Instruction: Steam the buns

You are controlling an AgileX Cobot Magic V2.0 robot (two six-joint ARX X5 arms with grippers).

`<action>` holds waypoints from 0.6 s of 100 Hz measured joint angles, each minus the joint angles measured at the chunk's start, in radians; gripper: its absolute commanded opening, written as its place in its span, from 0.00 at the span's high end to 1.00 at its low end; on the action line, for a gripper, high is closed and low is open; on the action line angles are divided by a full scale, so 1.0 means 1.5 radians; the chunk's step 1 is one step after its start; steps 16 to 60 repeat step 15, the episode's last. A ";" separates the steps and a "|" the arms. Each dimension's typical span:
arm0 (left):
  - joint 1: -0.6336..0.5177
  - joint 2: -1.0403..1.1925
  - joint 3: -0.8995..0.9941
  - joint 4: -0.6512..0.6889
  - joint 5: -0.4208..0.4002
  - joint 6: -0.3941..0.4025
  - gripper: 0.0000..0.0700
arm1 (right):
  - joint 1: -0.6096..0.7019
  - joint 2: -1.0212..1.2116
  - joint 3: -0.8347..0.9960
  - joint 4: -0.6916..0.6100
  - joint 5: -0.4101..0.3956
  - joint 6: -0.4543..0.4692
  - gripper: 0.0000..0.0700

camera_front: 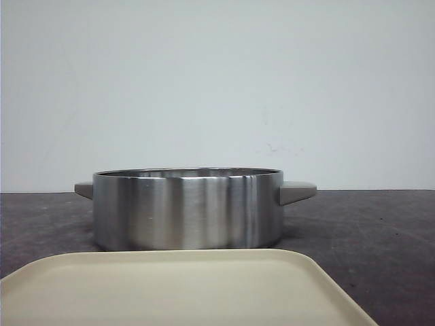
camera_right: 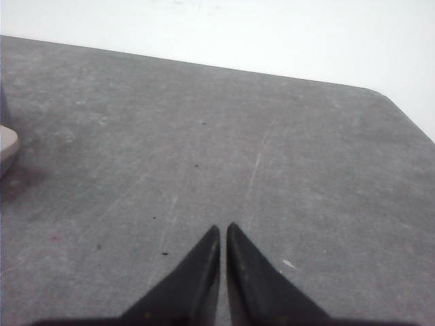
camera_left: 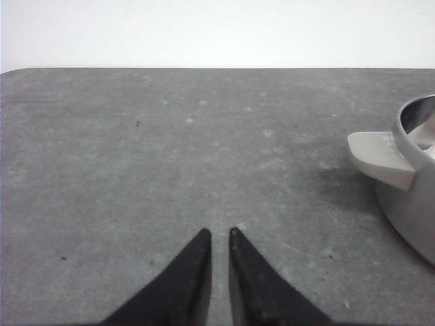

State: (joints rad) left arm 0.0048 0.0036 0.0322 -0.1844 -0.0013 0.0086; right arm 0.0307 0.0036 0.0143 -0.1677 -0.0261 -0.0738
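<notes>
No buns show in any view. A round steel pot (camera_front: 187, 209) with two grey side handles stands on the dark table behind a cream tray (camera_front: 177, 288), whose top is bare as far as I can see. The pot's inside is hidden from the front. My left gripper (camera_left: 219, 233) is shut and empty above bare table, with the pot's handle (camera_left: 380, 156) off to one side. My right gripper (camera_right: 223, 228) is shut and empty above bare table, with a sliver of the pot's other handle (camera_right: 7, 146) at the frame edge. Neither gripper shows in the front view.
The dark grey tabletop (camera_front: 380, 231) ends at a white wall behind. Its rounded far corners show in the left wrist view (camera_left: 20, 73) and the right wrist view (camera_right: 387, 95).
</notes>
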 measured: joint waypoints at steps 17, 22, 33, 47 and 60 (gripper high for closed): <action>0.000 0.000 0.000 0.000 0.000 0.000 1.00 | 0.000 0.000 0.000 0.000 0.000 0.000 0.98; 0.000 0.000 0.000 0.000 0.000 0.000 1.00 | 0.000 0.000 0.000 0.000 0.000 0.000 0.98; 0.000 0.000 0.000 0.000 0.000 0.000 1.00 | 0.000 0.000 0.000 0.000 0.000 0.000 0.98; 0.000 0.000 0.000 0.000 0.000 0.000 1.00 | 0.000 0.000 0.000 0.000 0.000 0.000 0.98; 0.000 0.000 0.000 0.000 0.000 0.000 1.00 | 0.000 0.000 0.000 0.000 0.000 0.000 0.98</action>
